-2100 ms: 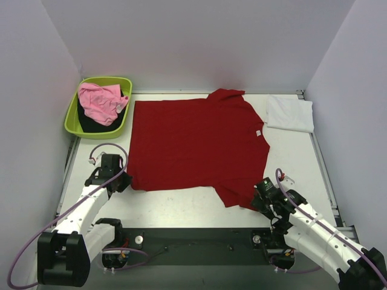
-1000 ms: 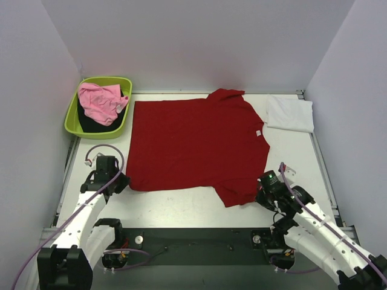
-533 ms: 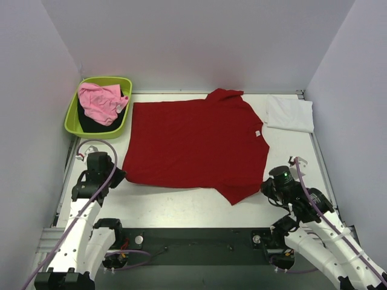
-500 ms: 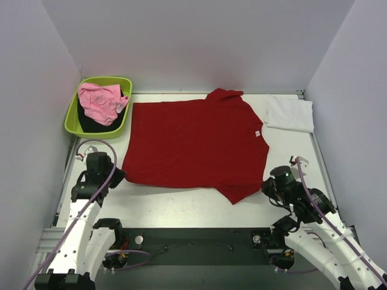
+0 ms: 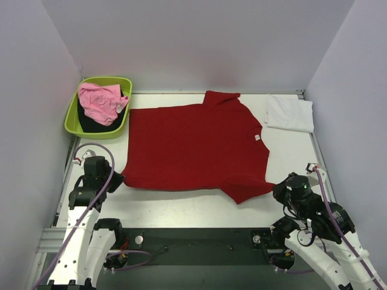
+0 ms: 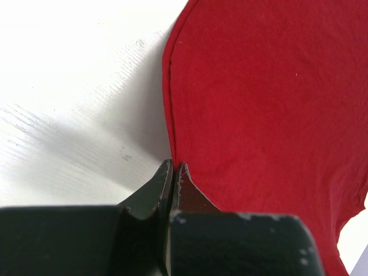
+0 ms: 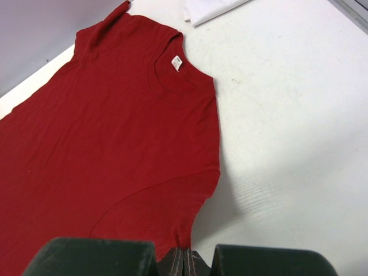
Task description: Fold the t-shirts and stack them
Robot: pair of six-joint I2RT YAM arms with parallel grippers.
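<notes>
The deep red t-shirt point(image 5: 196, 148) lies spread across the table, collar toward the right. My left gripper point(image 5: 115, 179) is shut on its near-left hem corner point(image 6: 175, 164). My right gripper point(image 5: 275, 190) is shut on the near sleeve's edge point(image 7: 190, 244), which is pulled taut toward it. A folded white t-shirt point(image 5: 290, 113) lies at the far right. The pink t-shirt point(image 5: 101, 101) sits crumpled on top of the black t-shirt point(image 5: 91, 124) in the tub.
The lime-green tub point(image 5: 74, 112) stands at the far left corner. The dark base rail point(image 5: 193, 244) runs along the near edge between the arms. Grey walls close in on three sides.
Both grippers have moved upward, lifting the red t-shirt's near edge with them. The near sleeve has stretched out to the right and the hem's near-left corner has risen.
</notes>
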